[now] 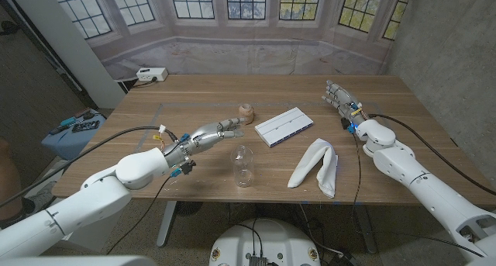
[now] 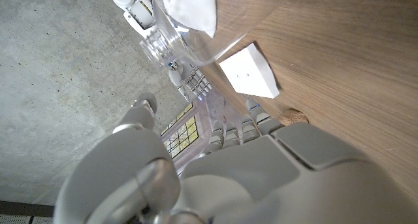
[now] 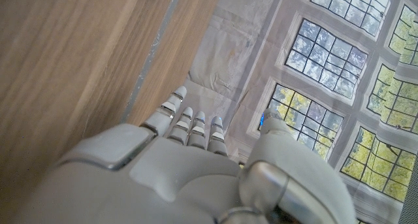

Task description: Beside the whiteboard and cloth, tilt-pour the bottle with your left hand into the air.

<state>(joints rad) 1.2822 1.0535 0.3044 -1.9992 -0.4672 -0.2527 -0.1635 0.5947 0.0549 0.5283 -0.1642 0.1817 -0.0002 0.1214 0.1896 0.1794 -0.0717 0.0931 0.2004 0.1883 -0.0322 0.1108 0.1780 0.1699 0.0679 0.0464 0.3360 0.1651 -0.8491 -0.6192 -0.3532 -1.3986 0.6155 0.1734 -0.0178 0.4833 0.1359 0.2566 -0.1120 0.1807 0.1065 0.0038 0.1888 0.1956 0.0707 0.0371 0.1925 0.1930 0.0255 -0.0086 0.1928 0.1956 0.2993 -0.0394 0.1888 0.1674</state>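
**Left hand open beside the bottle, nothing held**

The left arm comes in from the near left corner and reaches across the desk (image 1: 194, 95), its hand (image 1: 208, 134) stretched out with fingers (image 1: 230, 126) extended and apart, holding nothing. The hand sits just left of and slightly behind the bottle (image 1: 243, 166); from the head view it is not touching it. In the left wrist view the hand (image 2: 215, 178) shows its palm side, fingers reaching toward the bottle (image 2: 173, 34) and the whiteboard (image 2: 251, 74).

The right arm lies along the right side of the desk, its hand (image 1: 341, 99) near the far right part, fingers straight and spread, empty. The right wrist view shows that hand (image 3: 189, 165) with fingers together-ish and extended over the wood.

The bottle is clear and stands upright near the front edge, in the middle. The whiteboard (image 1: 285, 126) lies flat behind it, a little to the right. The cloth (image 1: 316, 167), white and crumpled, lies right of the bottle, in front of the whiteboard. A small tan object (image 1: 246, 111) sits left of the whiteboard.

The desk is brown wood. Behind it hangs a backdrop printed with leaded windows (image 1: 248, 2); the right wall is grey concrete. A power strip (image 1: 151, 74) rests at the far left corner.
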